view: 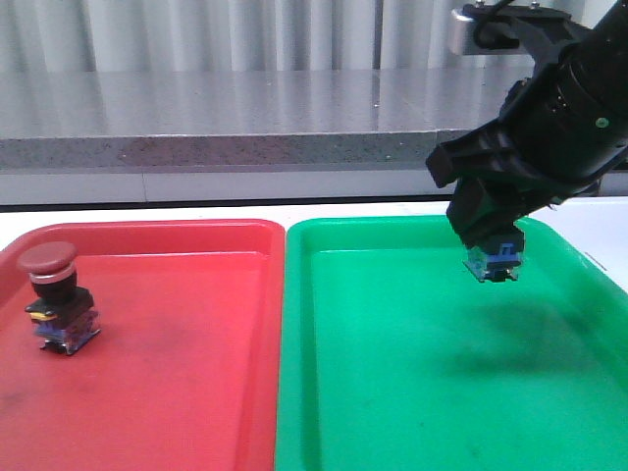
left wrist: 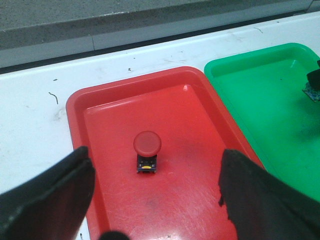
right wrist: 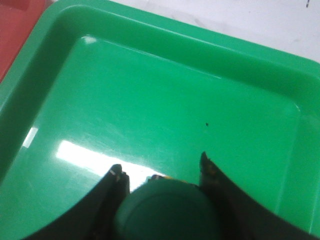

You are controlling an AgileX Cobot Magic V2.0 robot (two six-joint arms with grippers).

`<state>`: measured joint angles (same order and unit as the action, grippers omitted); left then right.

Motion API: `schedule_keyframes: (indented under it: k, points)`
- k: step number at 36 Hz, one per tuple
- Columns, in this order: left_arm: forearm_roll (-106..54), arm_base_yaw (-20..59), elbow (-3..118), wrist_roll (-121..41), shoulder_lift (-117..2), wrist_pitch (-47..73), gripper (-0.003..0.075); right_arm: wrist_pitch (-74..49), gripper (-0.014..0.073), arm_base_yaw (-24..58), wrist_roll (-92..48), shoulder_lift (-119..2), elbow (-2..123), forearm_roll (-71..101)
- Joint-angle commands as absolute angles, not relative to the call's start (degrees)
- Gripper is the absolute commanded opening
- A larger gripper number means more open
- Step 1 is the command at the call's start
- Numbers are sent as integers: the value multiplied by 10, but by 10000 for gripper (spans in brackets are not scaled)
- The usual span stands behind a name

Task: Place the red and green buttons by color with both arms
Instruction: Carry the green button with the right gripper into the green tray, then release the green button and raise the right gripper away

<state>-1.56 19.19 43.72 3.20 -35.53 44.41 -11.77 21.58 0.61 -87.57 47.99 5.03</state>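
The red button (view: 57, 294) stands upright on the left part of the red tray (view: 196, 353); it also shows in the left wrist view (left wrist: 147, 150). My left gripper (left wrist: 155, 195) is open and empty above the red tray, back from the red button, and does not show in the front view. My right gripper (view: 496, 250) is shut on the green button (right wrist: 167, 210) and holds it in the air above the far right part of the green tray (view: 412, 392). In the front view only the button's blue base (view: 497, 261) shows below the fingers.
The red and green trays lie side by side on a white table (left wrist: 35, 105). A grey counter ledge (view: 216, 147) runs behind the table. The green tray (right wrist: 175, 110) has nothing on its floor under my right gripper.
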Motion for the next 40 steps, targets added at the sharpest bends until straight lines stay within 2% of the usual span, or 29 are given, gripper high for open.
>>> schedule_keyframes:
  k: [1, 12, 14, 18, 20, 27, 40]
  points:
    - [-17, 195, 451, 39, -354, 407, 511, -63, 269, 215, 0, -872, 490, 50]
    - [-17, 195, 451, 39, -354, 407, 511, -16, 274, 215, 0, -949, 490, 50]
    - [-17, 195, 451, 39, -354, 407, 511, -16, 330, 215, 0, -954, 490, 49]
    - [-17, 195, 451, 39, -354, 407, 511, -19, 556, 215, 0, -954, 490, 49]
    - [-17, 195, 451, 39, -354, 407, 511, -26, 608, 215, 0, -952, 491, 49]
    - [-17, 195, 451, 39, -354, 407, 511, -65, 608, 215, 0, -895, 491, 49]
    - [-17, 195, 451, 39, -354, 407, 511, -181, 601, 215, 0, -716, 491, 30]
